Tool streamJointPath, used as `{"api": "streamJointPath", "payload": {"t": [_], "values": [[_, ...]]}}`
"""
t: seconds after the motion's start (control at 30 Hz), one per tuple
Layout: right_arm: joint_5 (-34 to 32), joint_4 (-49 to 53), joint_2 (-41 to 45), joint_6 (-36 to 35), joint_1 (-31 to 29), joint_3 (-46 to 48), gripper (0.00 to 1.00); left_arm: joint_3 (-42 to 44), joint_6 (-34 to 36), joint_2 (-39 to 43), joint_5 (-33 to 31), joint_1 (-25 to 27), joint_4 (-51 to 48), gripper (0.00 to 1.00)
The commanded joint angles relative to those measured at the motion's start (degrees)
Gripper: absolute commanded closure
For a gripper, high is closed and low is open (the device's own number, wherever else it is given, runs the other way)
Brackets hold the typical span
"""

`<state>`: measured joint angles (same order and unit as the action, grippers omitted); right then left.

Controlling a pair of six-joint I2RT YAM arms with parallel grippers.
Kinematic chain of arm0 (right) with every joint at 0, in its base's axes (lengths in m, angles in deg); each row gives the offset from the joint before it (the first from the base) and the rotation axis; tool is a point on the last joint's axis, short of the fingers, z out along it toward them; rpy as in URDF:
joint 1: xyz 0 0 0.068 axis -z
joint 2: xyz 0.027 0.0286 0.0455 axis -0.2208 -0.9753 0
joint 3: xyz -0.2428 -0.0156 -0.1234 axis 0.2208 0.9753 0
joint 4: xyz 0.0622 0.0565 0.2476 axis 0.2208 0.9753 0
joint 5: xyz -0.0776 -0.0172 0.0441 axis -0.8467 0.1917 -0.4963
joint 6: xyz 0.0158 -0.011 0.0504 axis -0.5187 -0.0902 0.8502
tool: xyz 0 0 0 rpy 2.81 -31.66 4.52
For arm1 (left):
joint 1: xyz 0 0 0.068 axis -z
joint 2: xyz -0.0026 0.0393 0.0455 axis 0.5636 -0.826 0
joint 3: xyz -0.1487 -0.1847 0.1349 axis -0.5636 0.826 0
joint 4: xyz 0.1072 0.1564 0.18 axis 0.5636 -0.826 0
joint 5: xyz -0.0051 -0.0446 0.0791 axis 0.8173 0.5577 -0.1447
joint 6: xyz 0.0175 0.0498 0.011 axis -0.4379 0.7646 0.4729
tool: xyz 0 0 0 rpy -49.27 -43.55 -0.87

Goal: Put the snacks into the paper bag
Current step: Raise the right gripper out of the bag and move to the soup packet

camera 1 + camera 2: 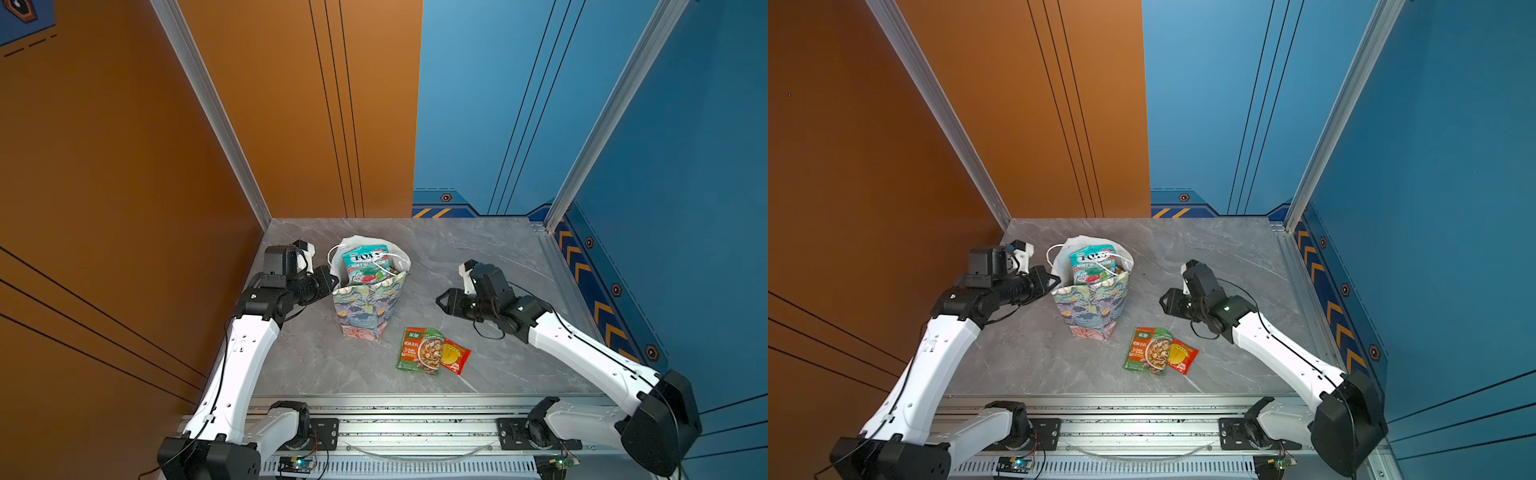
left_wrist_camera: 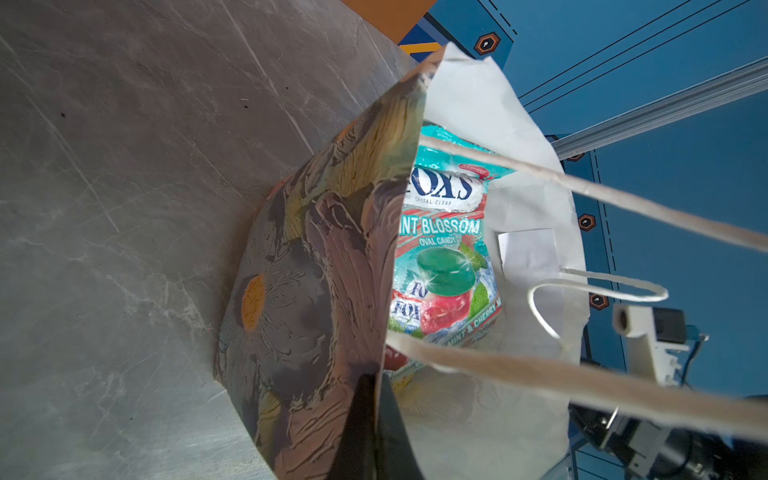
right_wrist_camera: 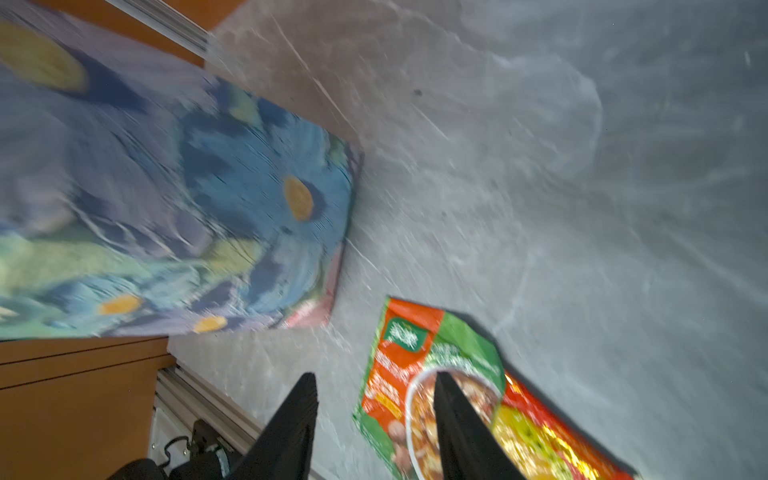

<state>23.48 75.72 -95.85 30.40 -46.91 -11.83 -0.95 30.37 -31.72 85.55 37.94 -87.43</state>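
Green-orange foil sachet (image 1: pixel 419 351) and red sachet (image 1: pixel 455 356) lie on grey worktop (image 1: pixel 478 257) near floral paper bag (image 1: pixel 368 307); teal FOX'S packet (image 1: pixel 365 266) inside bag. Left claw (image 1: pixel 333 283) clamps bag rim; right claw (image 3: pixel 375 378) apart, right of bag.

Paper bag (image 1: pixel 365 309) upright, teal packet (image 1: pixel 365 266) inside, green sachet (image 1: pixel 419 351), red sachet (image 1: pixel 455 356) nearby

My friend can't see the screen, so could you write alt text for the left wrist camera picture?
The left gripper pinches the rim of an upright floral paper bag on a grey marble table. Inside its white lining stands a teal FOX'S Mint Blossom candy packet, with white cord handles crossing in front.
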Motion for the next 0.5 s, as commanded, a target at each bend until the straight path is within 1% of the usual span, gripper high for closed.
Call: {"api": "streamJointPath", "payload": {"t": [0.0, 0.13, 0.23, 0.33, 0.47], "values": [[-0.56, 0.23, 5.89, 9.51, -0.37, 7.5, 0.52, -0.85, 0.02, 1.68, 2.13, -0.39, 1.83, 1.0], [-0.8, 1.57, 11.11, 14.55, -1.25, 13.13, 0.52, -0.9, -0.09, 1.62, 2.32, -0.39, 1.83, 1.0], [-0.16, -0.15, 14.08, 19.31, -2.84, 17.18, 0.52, -0.82, -0.15, 1.63, 2.25, -0.39, 1.9, 1.0], [0.69, -2.8, 15.3, 23.96, -4.74, 21.03, 0.52, -0.73, -0.15, 1.48, 2.01, -0.39, 1.95, 1.0], [0.6, -6.38, 15.54, 28.27, -8.58, 24.56, 0.52, -0.82, -0.25, 1.2, 2.35, -0.3, 2.01, 1.0]]}}
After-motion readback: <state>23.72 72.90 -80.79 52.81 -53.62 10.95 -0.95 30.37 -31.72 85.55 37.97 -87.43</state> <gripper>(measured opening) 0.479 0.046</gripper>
